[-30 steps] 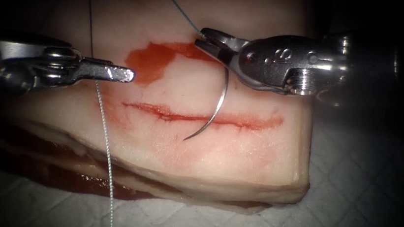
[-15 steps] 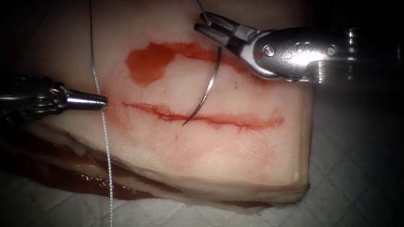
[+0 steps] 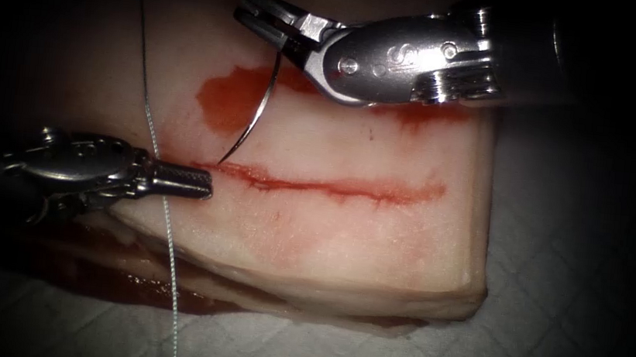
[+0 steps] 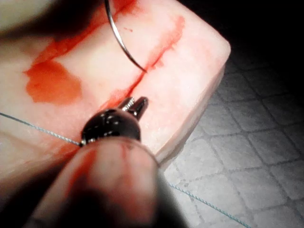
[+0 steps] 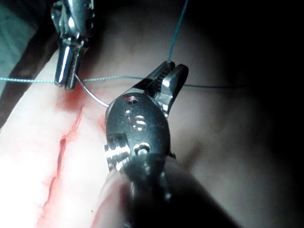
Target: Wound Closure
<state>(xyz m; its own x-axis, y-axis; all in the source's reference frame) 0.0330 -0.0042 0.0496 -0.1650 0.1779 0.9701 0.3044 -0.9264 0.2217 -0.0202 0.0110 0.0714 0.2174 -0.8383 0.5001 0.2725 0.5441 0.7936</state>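
My right tool comes in over the far side of the tissue, jaws shut on the curved needle near its thread end. The needle hangs free of the tissue, its tip at the left end of the cut. My left tool lies at that same end, jaws slightly open with nothing in them. The thread runs from the far side down across the left tool's wrist and off the near edge. In the right wrist view the thread leaves the right tool's jaws.
A patch of red fluid lies on the tissue beyond the cut, under the needle. The tissue rests on a white quilted cloth. In the left wrist view the needle ends just ahead of my left tool.
The right tool moved left and farther back with the needle, carrying its tip from mid-cut to the cut's left end. The left tool dropped nearer and moved right to the cut's left end.
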